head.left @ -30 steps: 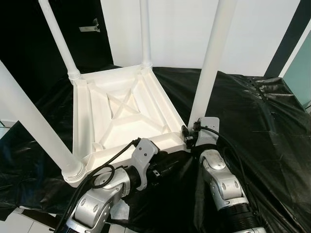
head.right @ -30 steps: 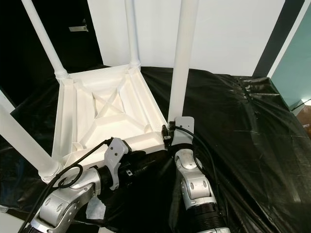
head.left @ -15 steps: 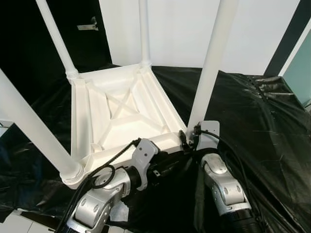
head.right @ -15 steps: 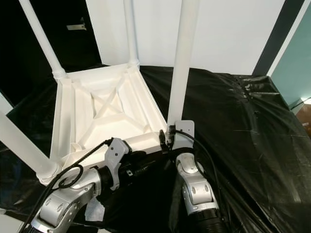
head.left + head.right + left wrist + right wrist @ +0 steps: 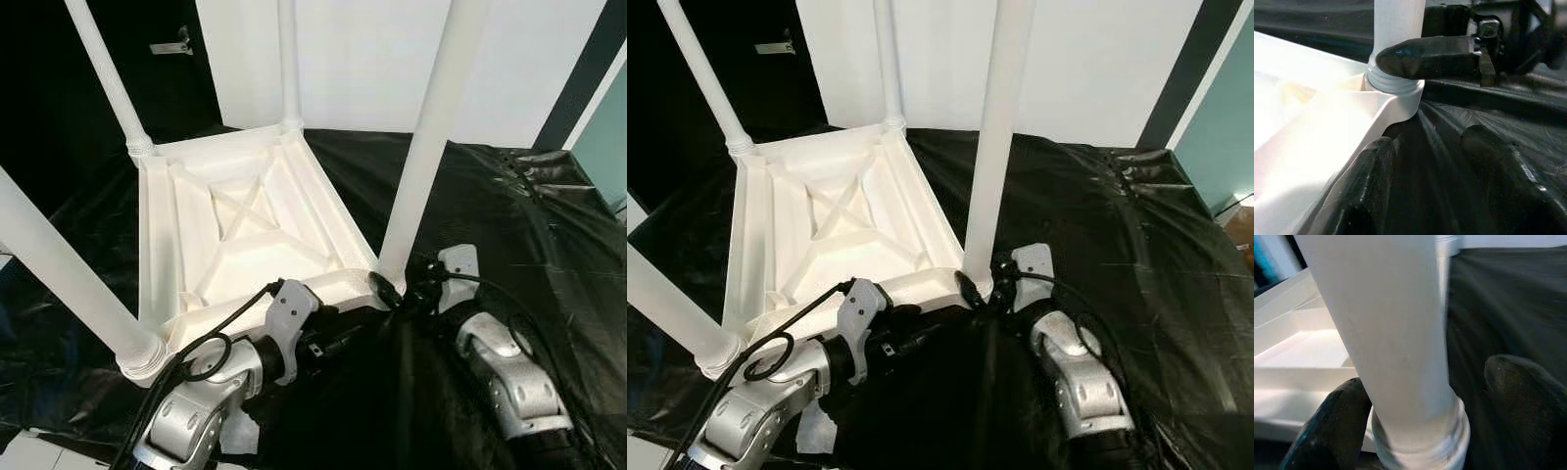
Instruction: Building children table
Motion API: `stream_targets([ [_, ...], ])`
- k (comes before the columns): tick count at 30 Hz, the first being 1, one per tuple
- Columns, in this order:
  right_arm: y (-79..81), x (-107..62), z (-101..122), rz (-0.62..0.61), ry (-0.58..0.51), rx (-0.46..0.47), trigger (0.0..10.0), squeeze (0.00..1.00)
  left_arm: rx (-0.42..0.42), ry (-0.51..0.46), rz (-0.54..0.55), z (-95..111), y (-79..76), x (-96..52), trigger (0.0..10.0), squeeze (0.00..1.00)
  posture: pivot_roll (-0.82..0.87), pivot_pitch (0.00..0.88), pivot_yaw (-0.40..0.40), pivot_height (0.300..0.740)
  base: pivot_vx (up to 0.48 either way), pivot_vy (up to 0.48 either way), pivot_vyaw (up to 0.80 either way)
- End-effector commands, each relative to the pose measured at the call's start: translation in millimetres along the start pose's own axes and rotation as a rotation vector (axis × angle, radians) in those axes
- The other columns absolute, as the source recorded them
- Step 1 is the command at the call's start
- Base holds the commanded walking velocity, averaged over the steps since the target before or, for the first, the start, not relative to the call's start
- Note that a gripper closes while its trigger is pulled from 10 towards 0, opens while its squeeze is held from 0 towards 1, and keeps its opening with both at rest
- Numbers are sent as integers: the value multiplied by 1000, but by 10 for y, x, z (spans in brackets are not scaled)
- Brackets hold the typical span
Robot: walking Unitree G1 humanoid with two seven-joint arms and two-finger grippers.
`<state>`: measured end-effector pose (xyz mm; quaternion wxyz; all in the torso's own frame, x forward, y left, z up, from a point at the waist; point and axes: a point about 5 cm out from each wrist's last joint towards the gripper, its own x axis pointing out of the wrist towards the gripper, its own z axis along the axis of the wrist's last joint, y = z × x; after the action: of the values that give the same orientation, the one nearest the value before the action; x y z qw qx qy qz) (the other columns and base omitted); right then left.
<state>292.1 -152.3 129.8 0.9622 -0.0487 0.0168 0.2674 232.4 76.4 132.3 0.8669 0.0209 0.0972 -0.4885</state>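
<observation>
No readable writing anywhere; the upturned white table point(image 5: 245, 225) is flanked by the open left hand point(image 5: 1430, 186), its near leg point(image 5: 1396, 342) straddled loosely by the open right hand point(image 5: 1425, 416).

Black plastic sheet point(image 5: 529, 225), wrinkled & shiny, covers the work table. White wall point(image 5: 353, 59) at back, w/ dark door point(image 5: 59, 108) to its left carrying a metal handle point(image 5: 171, 43). Teal panel point(image 5: 1227, 117) far right, black strip beside it. Bright, even light.
</observation>
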Motion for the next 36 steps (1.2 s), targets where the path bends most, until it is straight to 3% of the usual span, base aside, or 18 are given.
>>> stream_targets([
  [1, -28, 40, 18, 49, -12, -5, 10000, 0, -2, 5, -14, -2, -1, 3, 10000, 0, -21, 0, -15, 740, 0, 0, 0],
  [4, -36, 96, 41, 93, -13, -31, 10000, 0, 1, 5, -14, 4, 8, 6, 10000, 0, -17, 0, -16, 740, 0, 0, 0],
  [5, -5, 203, 69, 184, -10, -53, 10000, 0, 4, 4, -12, 11, 17, 4, 10000, 0, -10, 0, -18, 740, 0, 0, 0],
  [8, 25, 301, 78, 258, 8, -73, 10000, 0, 7, 3, -10, 13, 24, -2, 10000, 0, -5, 0, -21, 740, 0, 0, 0],
  [12, 35, 393, 60, 318, 41, -131, 10000, 0, 14, 3, -3, 12, 37, -9, 10000, 0, 12, 0, -31, 740, 0, 0, 0],
  [13, 23, 395, 51, 329, 46, -135, 2902, 0, 16, 2, 1, 14, 41, -12, 10000, 0, 15, 0, -33, 740, 0, 0, 0],
  [14, 14, 396, 45, 337, 48, -135, 2902, 0, 17, 1, 4, 14, 45, -14, 10000, 0, 18, 0, -36, 740, 0, 0, 0],
  [15, -9, 387, 35, 336, 53, -136, 0, 0, 16, 1, 7, 14, 47, -17, 10000, 0, 20, 0, -39, 740, 0, 0, 0],
  [26, -112, 300, -85, 325, 81, -118, 0, 0, 10, 4, 0, -9, 21, -11, 10000, 0, 6, 0, -33, 740, 0, 0, 0],
  [27, -118, 286, -89, 304, 73, -115, 4078, 0, 11, 5, -5, -9, 19, -7, 10000, 0, 3, 0, -30, 740, 0, 0, 0],
  [29, -122, 275, -90, 288, 67, -113, 4078, 0, 11, 6, -8, -9, 17, -6, 10000, 0, 2, 0, -29, 740, 0, 0, 0],
  [30, -122, 270, -103, 259, 76, -118, 10000, 0, 12, 8, -10, -10, 17, -4, 10000, 0, 0, 0, -27, 740, 0, 0, 0],
  [35, -43, 260, -149, 121, 91, -101, 10000, 0, 17, 21, -23, -21, -2, 3, 10000, 0, -7, 0, -22, 740, 0, 0, 0],
  [36, -12, 267, -165, 41, 90, -72, 10000, 0, 16, 23, -26, -27, -8, 0, 10000, 0, -12, 0, -17, 740, 0, 0, 0],
])
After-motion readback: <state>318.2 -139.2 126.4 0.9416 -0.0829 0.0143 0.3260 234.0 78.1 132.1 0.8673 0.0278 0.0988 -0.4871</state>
